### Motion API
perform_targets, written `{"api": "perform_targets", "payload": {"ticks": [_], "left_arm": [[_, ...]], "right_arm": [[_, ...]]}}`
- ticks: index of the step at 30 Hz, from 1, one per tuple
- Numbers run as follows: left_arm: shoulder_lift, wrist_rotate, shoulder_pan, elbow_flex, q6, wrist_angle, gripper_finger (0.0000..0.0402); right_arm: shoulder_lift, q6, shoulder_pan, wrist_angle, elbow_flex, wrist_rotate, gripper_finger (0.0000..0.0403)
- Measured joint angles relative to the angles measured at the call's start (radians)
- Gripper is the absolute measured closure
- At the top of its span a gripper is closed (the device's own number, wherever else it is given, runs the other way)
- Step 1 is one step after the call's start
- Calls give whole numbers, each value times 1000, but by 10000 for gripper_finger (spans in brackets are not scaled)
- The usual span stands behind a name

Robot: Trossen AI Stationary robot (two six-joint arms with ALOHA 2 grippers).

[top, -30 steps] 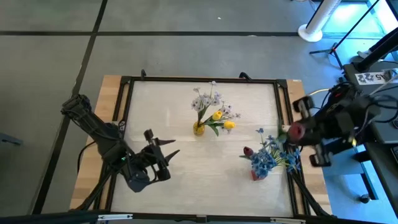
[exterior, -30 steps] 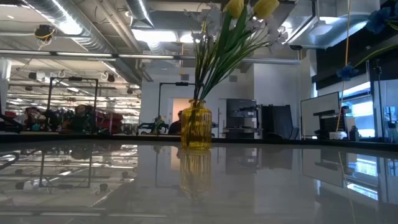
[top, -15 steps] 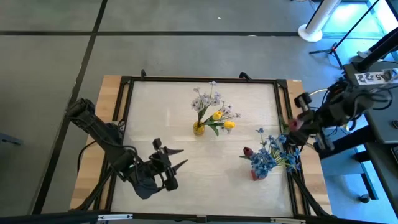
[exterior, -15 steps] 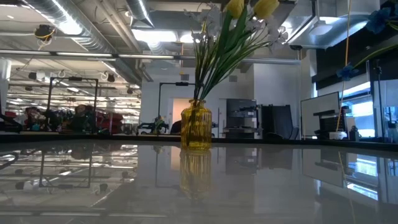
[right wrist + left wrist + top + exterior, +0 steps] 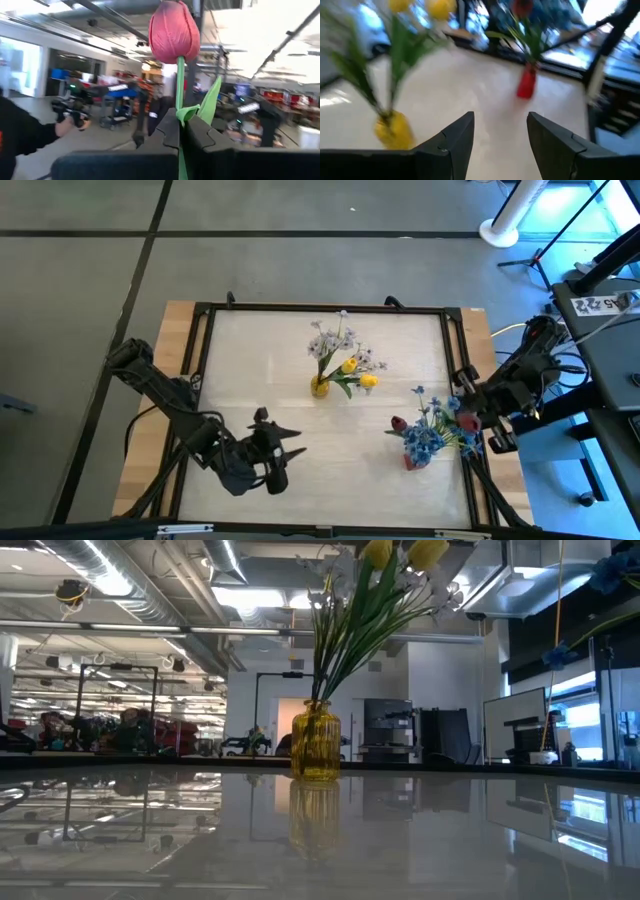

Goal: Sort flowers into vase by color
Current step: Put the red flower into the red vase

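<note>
Now the right gripper (image 5: 179,131), jaws clamped on a red tulip (image 5: 173,31), has swung in beside the red vase (image 5: 413,459) at the desk's right edge, likely to insert it; the left gripper (image 5: 500,135), jaws apart and empty, has drifted centreward

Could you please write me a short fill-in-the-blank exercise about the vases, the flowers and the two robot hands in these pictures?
1. The right hand is shut on the stem of a ____ tulip.
2. The yellow tulips stand in the ____ vase.
3. The blue flowers stand in the ____ vase.
4. The left hand, near the table's front edge, holds nothing and its fingers are ____.

Missing words: red; yellow; red; open
</note>
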Motion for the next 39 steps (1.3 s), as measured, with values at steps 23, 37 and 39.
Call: {"api": "perform_targets", "payload": {"ticks": [23, 37, 39], "left_arm": [[0, 145, 23, 0, 1, 20, 223], [0, 242, 61, 0, 1, 33, 223], [0, 242, 71, 0, 1, 34, 223]], "right_arm": [[-117, 59, 1, -89, -84, -174, 403], [-205, 155, 0, 155, -315, -244, 403], [-205, 163, 0, 149, -315, -245, 403]]}}
